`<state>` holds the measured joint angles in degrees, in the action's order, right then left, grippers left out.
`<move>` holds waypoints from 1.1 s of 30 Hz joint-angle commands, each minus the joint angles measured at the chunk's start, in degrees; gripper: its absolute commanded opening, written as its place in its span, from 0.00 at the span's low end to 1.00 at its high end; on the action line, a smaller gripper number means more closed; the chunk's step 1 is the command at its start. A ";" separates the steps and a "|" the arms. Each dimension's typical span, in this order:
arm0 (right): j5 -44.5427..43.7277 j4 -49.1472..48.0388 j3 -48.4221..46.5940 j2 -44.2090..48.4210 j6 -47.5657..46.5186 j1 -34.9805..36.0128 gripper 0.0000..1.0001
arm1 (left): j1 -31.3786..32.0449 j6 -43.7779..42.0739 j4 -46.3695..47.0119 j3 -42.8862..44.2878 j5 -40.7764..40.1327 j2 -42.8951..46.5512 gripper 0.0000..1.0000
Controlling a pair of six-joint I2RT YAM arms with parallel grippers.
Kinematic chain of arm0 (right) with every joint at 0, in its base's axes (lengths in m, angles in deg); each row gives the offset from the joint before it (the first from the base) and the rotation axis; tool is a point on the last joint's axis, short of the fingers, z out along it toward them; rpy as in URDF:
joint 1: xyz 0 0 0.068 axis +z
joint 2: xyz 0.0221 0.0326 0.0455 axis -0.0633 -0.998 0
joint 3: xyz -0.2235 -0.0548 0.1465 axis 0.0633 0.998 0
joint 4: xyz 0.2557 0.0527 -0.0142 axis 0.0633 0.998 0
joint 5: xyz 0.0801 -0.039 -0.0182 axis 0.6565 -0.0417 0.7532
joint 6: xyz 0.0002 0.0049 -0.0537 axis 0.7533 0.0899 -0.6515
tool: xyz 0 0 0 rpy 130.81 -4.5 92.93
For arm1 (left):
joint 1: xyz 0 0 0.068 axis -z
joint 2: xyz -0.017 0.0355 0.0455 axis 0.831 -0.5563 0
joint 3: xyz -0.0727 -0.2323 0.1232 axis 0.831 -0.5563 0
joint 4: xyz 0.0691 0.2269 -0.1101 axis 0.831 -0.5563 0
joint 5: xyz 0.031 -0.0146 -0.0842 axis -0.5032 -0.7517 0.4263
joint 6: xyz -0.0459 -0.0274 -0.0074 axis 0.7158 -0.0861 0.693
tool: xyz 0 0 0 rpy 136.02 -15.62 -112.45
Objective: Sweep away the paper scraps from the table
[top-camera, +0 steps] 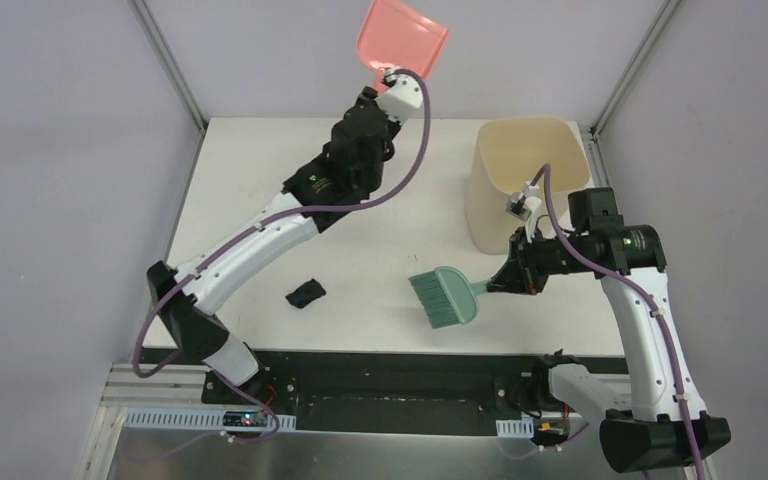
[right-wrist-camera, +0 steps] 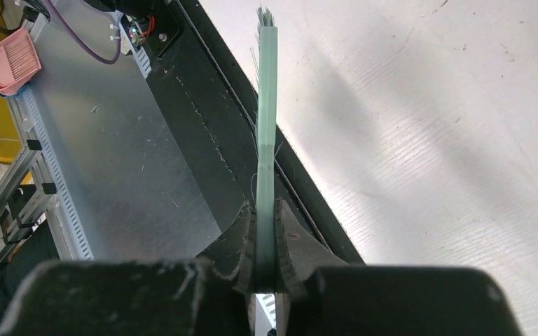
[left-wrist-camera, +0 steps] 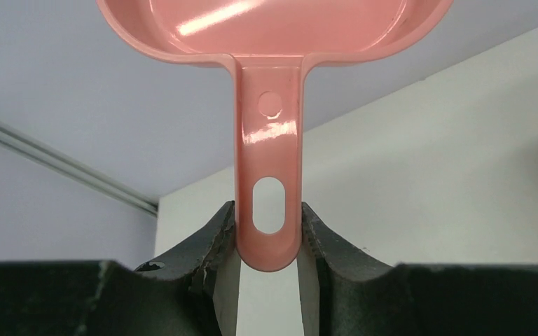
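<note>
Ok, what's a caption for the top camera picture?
Left tool holds up the pink dustpan, right tool the teal brush; one black scrap on table.

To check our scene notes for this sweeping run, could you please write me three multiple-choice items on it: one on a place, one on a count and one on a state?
1. Where on the table does the beige bin stand?
A. far right corner
B. near left corner
C. centre

2. How many paper scraps can be seen lying on the table in the top view?
A. none
B. one
C. five

3. What are the left fingers doing?
A. open, holding nothing
B. closed on the handle of the pink dustpan
C. closed on a paper scrap

Answers:
1 A, the bin sits at the table's far right.
2 B, only one black scrap shows.
3 B, the left wrist view shows the handle pinched between them.
</note>
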<state>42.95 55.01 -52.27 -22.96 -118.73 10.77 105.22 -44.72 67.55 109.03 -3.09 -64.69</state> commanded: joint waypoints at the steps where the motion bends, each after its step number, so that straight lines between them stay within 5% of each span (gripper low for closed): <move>1: 2.64 -4.87 -3.73 -2.42 1.97 1.65 0.00 | -1.47 18.02 -24.11 -2.18 2.43 5.47 0.00; 8: -7.46 -27.93 -3.84 -7.08 21.00 9.47 0.00 | -8.62 29.41 -36.97 -16.88 7.43 23.11 0.00; 13: -7.68 -29.88 -10.73 -19.93 24.60 15.92 0.00 | -13.13 33.04 -40.07 -27.37 8.33 33.07 0.00; 18: -9.61 -44.04 -10.88 -27.97 27.49 23.88 0.00 | -16.67 36.56 -39.83 -37.27 10.84 38.30 0.00; 21: -7.33 -40.46 -20.35 -38.84 34.78 28.02 0.00 | -20.09 39.87 -39.66 -40.40 11.08 40.23 0.00; 24: -5.79 -41.62 -27.85 -47.29 38.68 30.88 0.00 | -23.38 44.06 -38.09 -43.96 9.89 43.78 0.00; 33: -8.12 -75.46 -38.90 -65.94 67.80 34.08 0.00 | -27.65 45.55 -34.19 -49.36 -7.81 59.12 0.00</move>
<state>34.89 0.37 -82.33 -82.11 -66.79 44.84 78.22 -1.37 29.01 60.60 -0.51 -10.21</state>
